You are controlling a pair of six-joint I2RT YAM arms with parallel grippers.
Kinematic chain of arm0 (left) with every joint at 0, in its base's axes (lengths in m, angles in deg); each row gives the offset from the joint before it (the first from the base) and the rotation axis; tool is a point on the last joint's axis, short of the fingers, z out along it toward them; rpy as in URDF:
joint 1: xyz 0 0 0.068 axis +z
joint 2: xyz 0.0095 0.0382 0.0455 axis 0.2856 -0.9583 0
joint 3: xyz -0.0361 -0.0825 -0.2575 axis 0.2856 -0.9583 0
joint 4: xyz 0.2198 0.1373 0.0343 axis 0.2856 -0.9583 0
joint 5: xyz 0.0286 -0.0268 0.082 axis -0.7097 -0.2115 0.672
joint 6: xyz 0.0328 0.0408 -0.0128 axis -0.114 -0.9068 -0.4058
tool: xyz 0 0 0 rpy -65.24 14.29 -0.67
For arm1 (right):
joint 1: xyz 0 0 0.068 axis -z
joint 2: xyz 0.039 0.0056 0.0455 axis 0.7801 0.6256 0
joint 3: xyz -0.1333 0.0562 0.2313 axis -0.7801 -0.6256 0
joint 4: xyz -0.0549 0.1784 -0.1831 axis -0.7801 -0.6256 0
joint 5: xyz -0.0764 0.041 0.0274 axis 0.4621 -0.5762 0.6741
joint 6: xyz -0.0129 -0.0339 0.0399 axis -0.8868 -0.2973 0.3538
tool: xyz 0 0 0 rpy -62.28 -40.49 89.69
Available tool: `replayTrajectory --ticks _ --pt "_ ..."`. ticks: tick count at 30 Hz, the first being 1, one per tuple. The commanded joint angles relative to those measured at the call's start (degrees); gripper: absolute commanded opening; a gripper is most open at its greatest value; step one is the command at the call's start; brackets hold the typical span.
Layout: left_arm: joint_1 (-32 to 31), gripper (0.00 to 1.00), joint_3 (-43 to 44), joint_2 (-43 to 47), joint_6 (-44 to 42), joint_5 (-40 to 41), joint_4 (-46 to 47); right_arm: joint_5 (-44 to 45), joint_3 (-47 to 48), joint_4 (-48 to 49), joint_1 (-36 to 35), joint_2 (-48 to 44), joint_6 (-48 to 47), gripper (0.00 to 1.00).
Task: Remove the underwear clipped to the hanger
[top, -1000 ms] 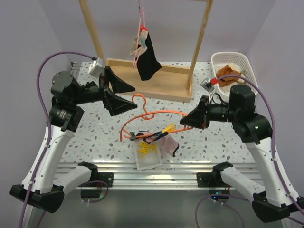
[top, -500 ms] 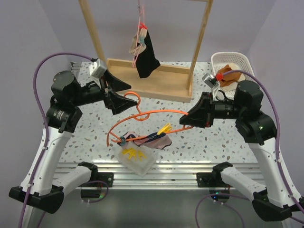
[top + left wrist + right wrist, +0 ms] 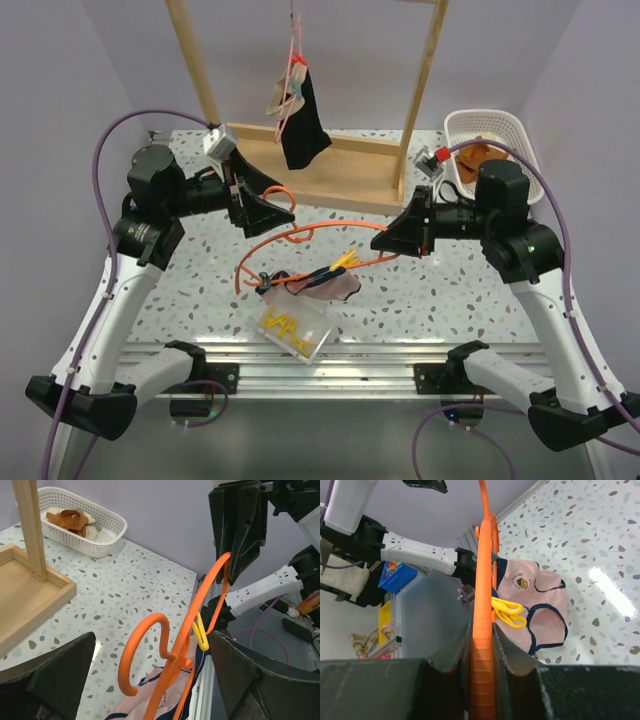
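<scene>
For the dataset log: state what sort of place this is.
Probably a robotics lab bench staged for laundry tasks: two arms bolted to an aluminium rail at a speckled table, a wooden rack with a garment hanging, and a white basket.

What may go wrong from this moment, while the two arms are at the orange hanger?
1. The right gripper pinches only one end of the orange hanger, so the hanger may twist or slip there.
2. The left gripper is open around the hook, not holding it; closing may miss it.
3. The pink briefs, held by a yellow clip, hang close to the clear box of clips and may drag it.
</scene>
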Motion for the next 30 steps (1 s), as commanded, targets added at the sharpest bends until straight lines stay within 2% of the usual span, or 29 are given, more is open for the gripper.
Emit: replayTrajectory --ticks 1,5,6,12,15,17,18,22,25,26,30 --pt "-0.3 1.00 1.2 -0.7 -3.2 5.5 -3.4 3.2 0.6 1.0 -0.3 1.0 -3.1 0.00" --pt "-0.2 1.00 3.0 -0.5 -5.8 15.8 -7.4 11.7 3.4 -1.9 -0.2 1.9 -6.8 0.00" --pt "-0.2 1.00 3.2 -0.3 -6.4 17.4 -7.5 16.6 3.6 -2.0 -0.3 1.4 -7.3 0.00" --pt "-0.2 1.00 2.7 2.0 -6.7 26.7 -5.6 35.2 2.6 3.0 -0.1 -1.7 -7.2 0.00" --pt "-0.2 1.00 2.8 1.0 -6.9 24.5 -4.6 31.7 2.5 4.5 -0.2 -2.5 -7.9 0.00" --pt "-0.2 1.00 3.4 -0.1 -7.1 22.4 -4.4 26.8 5.9 1.9 -0.2 0.1 -9.0 0.00" --pt "-0.2 1.00 4.3 -1.2 -7.1 20.8 -4.4 26.2 7.5 -2.3 -0.1 1.1 -10.9 0.00" --pt "-0.1 1.00 6.3 -1.8 -7.6 19.2 -3.0 24.9 16.1 -9.2 -0.2 3.3 -14.6 0.00" --pt "0.0 1.00 8.7 -1.6 -7.6 19.2 -1.8 15.8 22.5 -14.2 -0.1 6.4 -14.5 0.00" --pt "-0.1 1.00 9.4 -1.6 -7.6 19.0 -1.6 9.7 23.7 -15.0 -0.1 7.5 -13.8 0.00" --pt "-0.1 1.00 12.9 -2.0 -7.6 17.1 -1.8 -1.1 24.9 -12.5 -0.1 9.5 -8.9 0.00"
